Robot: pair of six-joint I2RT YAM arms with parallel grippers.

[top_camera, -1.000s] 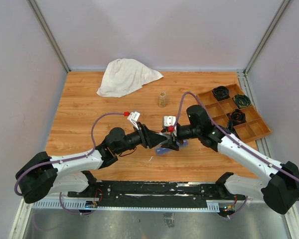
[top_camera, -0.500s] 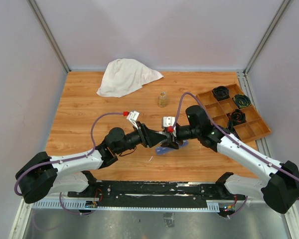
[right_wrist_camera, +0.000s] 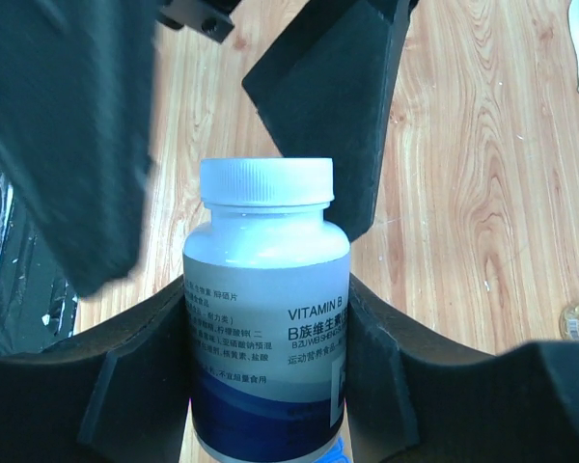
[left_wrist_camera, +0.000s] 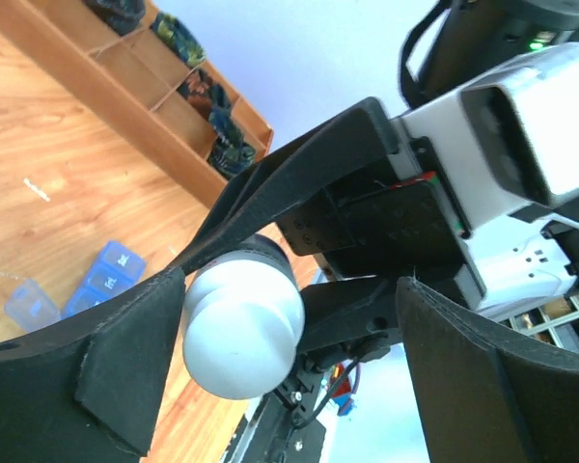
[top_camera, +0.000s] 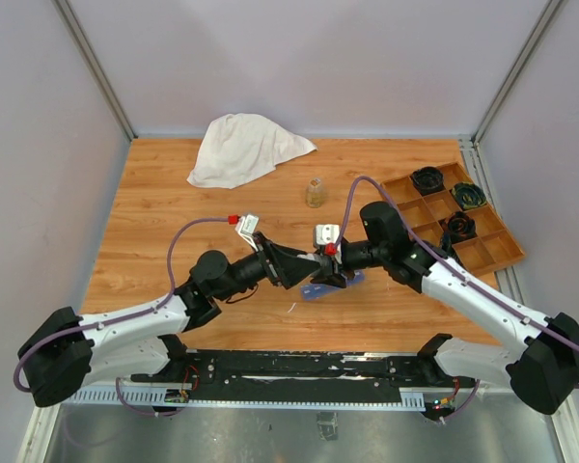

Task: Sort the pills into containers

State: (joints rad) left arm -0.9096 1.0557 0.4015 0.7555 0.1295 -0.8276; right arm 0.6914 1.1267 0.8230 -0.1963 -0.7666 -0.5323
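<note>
My right gripper [right_wrist_camera: 265, 357] is shut on a white Vitamin B pill bottle [right_wrist_camera: 265, 318] with a blue band and a white screw cap [right_wrist_camera: 264, 181]. My left gripper [left_wrist_camera: 270, 357] is open, its jaws wide on either side of the cap [left_wrist_camera: 241, 323]; the left finger [left_wrist_camera: 125, 376] is against the cap and the other is well clear. In the top view both grippers meet at the table's middle, the left gripper [top_camera: 307, 263] facing the right gripper [top_camera: 331, 262]. The translucent blue pill-organizer strip [top_camera: 318, 288] lies on the table just under them and shows in the left wrist view [left_wrist_camera: 101, 280]. No loose pills show.
A crumpled white cloth [top_camera: 241, 147] lies at the back left. A small glass jar [top_camera: 316, 193] stands behind the grippers. A brown wooden divided tray [top_camera: 492, 253] with dark coiled items sits at the right edge. A tiny white scrap [top_camera: 291, 309] lies near the front.
My left arm has drawn back and shifted a little to the left, with its jaws still around the bottle's cap. The right arm and the bottle have stayed put.
</note>
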